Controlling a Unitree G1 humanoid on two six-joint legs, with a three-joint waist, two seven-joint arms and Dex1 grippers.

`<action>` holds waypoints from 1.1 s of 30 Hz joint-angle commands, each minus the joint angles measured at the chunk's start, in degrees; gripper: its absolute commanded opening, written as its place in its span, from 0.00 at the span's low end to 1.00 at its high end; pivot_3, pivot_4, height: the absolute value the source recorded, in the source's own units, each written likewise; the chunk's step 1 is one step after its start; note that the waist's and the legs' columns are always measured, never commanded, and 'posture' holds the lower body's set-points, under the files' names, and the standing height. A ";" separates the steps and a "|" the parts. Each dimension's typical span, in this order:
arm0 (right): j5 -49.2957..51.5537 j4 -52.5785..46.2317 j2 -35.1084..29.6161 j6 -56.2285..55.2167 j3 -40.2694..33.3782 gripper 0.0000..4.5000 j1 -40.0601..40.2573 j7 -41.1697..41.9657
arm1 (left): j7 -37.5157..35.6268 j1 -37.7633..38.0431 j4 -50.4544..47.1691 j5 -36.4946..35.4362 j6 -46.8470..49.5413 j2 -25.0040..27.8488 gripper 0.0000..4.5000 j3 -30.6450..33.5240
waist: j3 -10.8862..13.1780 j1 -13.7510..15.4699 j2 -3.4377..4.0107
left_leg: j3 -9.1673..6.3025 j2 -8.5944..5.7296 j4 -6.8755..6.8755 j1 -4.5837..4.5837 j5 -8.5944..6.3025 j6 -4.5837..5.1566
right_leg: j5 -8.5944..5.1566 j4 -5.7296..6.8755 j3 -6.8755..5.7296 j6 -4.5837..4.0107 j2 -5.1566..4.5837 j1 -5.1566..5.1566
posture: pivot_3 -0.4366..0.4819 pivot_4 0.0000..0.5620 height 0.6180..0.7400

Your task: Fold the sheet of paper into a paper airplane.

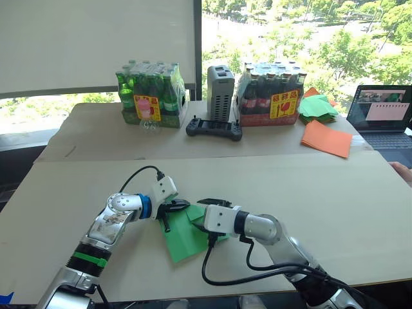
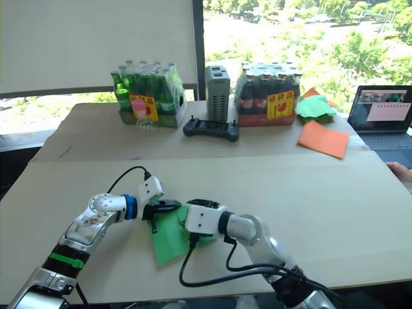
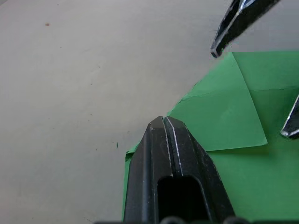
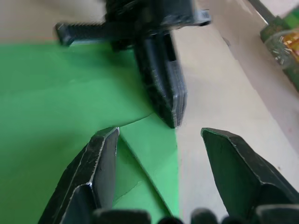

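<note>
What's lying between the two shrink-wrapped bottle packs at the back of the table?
In the left eye view, an upright grey metal box stands between the green bottle pack and the dark bottle pack; a black handheld controller lies before it.

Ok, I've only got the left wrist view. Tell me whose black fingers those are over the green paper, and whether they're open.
Observer: They belong to the right gripper. Its jaws are open, one finger over the sheet of paper, the other over the bare table.
Operator: Give me the paper's place on the table.
Observer: It lies on the near half, between the two arms, with one corner pointing toward the near edge.
Operator: Name what's closest behind it.
Observer: A black controller sits at the far side, between a pack of green bottles and a pack of dark bottles, well apart from the paper.
</note>
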 commanded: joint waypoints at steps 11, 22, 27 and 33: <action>3.18 7.61 1.37 6.36 1.68 0.00 -7.05 2.43 | 1.20 0.56 -0.07 1.52 0.71 -0.83 0.00 -0.66 | 0.00 0.31 0.01 | 0.00 -0.02 0.01 0.05 0.00 0.00 | 0.00 0.20 0.00 0.00 -0.07 -0.05 | 0.48 0.27 0.47; 1.85 12.41 1.50 9.55 3.43 0.00 -8.24 2.18 | 1.86 1.24 -1.86 1.56 1.32 -0.95 0.00 -0.54 | 0.00 0.26 0.01 | 0.00 -0.02 0.01 0.05 0.00 0.00 | 0.00 0.21 0.00 0.00 -0.07 -0.06 | 0.48 0.27 0.47; 1.10 13.82 2.06 12.49 3.58 0.00 -9.01 0.83 | 2.05 1.57 -2.36 1.54 1.34 -0.88 0.00 -0.66 | -0.01 0.26 0.01 | 0.00 -0.02 0.01 0.08 0.00 0.00 | 0.00 0.22 0.00 0.00 -0.07 -0.04 | 0.48 0.27 0.47; 0.53 14.49 1.14 16.48 5.00 0.00 -9.36 2.22 | 2.12 1.62 -2.39 1.57 1.31 -1.06 0.00 -0.87 | -0.06 0.30 0.01 | 0.00 -0.02 0.00 0.15 0.00 0.00 | 0.00 0.22 0.00 0.00 -0.08 0.00 | 0.48 0.27 0.47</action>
